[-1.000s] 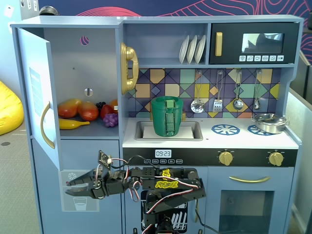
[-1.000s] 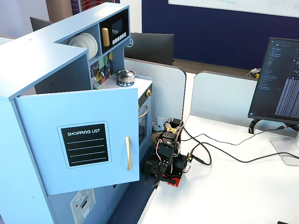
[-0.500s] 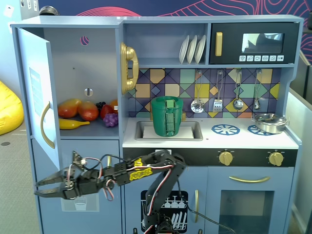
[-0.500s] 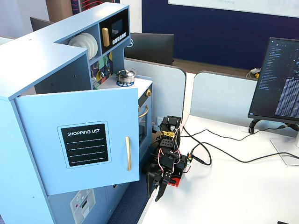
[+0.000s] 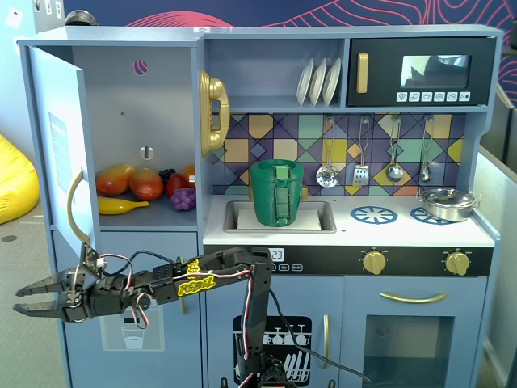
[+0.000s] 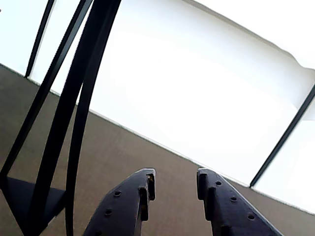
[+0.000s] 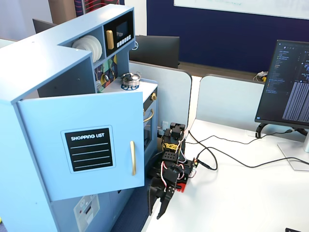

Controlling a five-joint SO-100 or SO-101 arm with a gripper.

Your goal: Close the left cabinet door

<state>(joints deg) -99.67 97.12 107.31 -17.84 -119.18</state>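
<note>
The left cabinet door point(image 7: 48, 125) is light blue with a black "SHOPPING LIST" panel point(image 7: 90, 149) and a vertical gold handle point(image 7: 132, 158). It stands wide open. In a fixed view it shows nearly edge-on point(image 5: 56, 145), its handle point(image 5: 76, 206) facing outward. My gripper point(image 5: 18, 299) is open and empty. It is stretched out low, below the door's lower free corner and apart from it. In the other fixed view my gripper point(image 7: 155, 214) hangs just right of and below that corner. In the wrist view my gripper point(image 6: 174, 179) holds nothing; the door is out of sight there.
The open compartment holds toy fruit point(image 5: 141, 190). A lower blue door with a dispenser graphic point(image 5: 133, 331) sits behind the arm. A gold phone point(image 5: 212, 113), a green pot point(image 5: 279, 192) and a black microwave point(image 5: 420, 73) lie to the right. A monitor point(image 7: 287, 89) and cables point(image 7: 227, 154) are on the desk.
</note>
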